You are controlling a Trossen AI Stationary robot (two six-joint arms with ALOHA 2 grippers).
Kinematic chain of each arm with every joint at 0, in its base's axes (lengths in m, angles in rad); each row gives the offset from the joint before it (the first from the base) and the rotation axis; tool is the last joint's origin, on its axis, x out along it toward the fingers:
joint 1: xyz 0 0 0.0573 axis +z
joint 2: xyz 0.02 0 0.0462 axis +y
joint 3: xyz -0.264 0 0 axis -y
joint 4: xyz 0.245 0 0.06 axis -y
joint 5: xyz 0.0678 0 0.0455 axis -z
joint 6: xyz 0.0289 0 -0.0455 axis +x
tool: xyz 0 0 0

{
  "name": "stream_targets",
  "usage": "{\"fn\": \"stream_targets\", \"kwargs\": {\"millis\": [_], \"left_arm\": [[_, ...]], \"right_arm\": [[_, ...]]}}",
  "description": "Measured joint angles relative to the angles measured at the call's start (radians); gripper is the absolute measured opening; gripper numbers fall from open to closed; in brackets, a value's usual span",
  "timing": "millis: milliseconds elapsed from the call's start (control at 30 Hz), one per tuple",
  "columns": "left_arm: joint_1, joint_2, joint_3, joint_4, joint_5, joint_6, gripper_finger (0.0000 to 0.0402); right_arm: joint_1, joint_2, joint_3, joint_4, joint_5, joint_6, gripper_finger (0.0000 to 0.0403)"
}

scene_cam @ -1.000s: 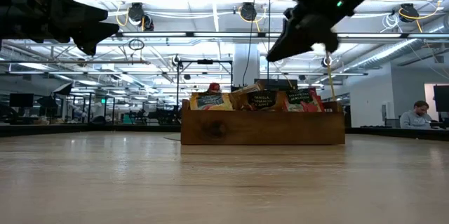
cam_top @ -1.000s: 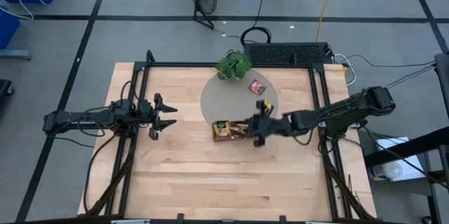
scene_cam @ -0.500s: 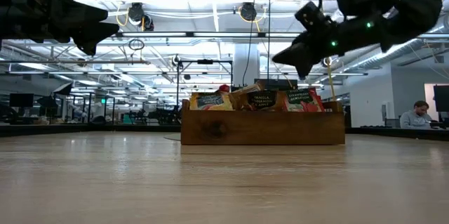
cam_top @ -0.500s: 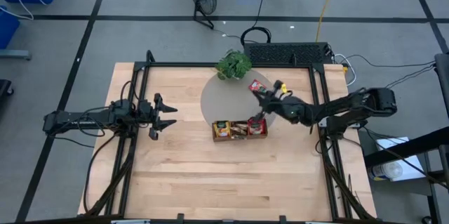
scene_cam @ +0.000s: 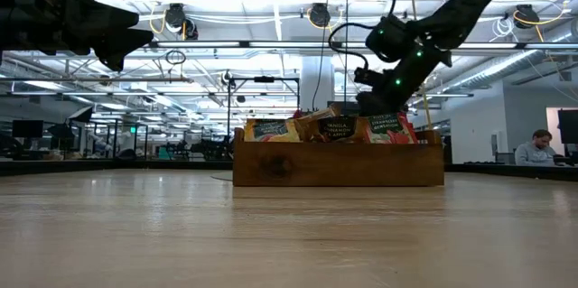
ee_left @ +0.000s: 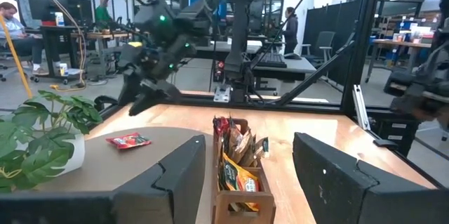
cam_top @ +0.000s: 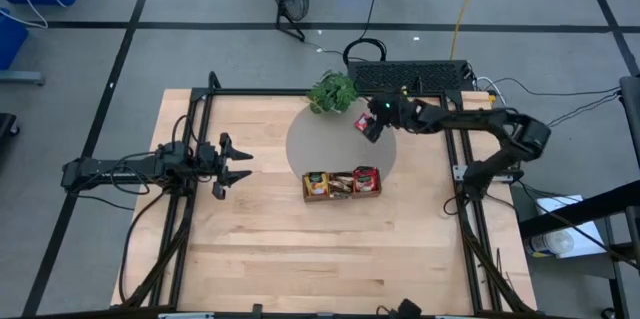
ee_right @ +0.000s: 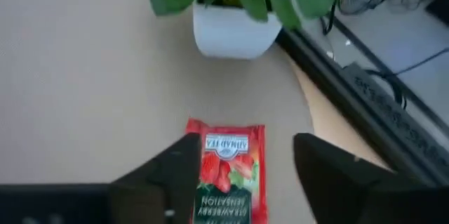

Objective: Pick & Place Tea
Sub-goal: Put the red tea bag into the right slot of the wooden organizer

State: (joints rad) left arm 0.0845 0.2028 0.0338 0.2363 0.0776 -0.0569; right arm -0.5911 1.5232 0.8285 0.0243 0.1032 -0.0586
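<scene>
The right gripper [ee_right: 242, 182] has its two dark fingers [ee_right: 175, 175] spread apart with nothing between them, poised above a red tea packet [ee_right: 228, 171] that lies flat on the round grey mat [cam_top: 305, 139], near the white pot of the leafy plant [ee_right: 235, 13]. In the high view this right gripper [cam_top: 374, 124] sits at the far side of the mat, just beside the same packet [cam_top: 362, 122], well apart from the wooden tray [cam_top: 342, 196] nearer the table's middle. The step in hand looks like the approach to a pick: the jaws straddle the packet's line but have not yet come down on it. The next move would call for a straight descent and a close on the packet's edges, which is tricky since the packet is thin, flat and glossy-looking and lies flush on the mat, so the fingertips may need to scrape under or pinch a slight bulge. The tray is a plain wooden box already stuffed with upright packets [scene_cam: 339, 128], red, yellow and dark-labelled. The left gripper [cam_top: 232, 164] waits spread wide and empty over the pale butcher-block table [cam_top: 250, 259], well off to the left side.
</scene>
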Motion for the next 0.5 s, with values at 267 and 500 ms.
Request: {"fn": "stream_targets", "kwargs": {"millis": [267, 500], "left_arm": [[0.0, 0.0, 0.0, 0.0, 0.0, 0.0, 0.0214], [0.0, 0.0, 0.0, 0.0, 0.0, 0.0, 0.0214]], "right_arm": [[-0.046, 0.107, 0.042, 0.009, -0.009, 0.019, 0.0302], [-0.091, 0.229, 0.048, 0.024, -0.181, 0.133, 0.0304]]}}
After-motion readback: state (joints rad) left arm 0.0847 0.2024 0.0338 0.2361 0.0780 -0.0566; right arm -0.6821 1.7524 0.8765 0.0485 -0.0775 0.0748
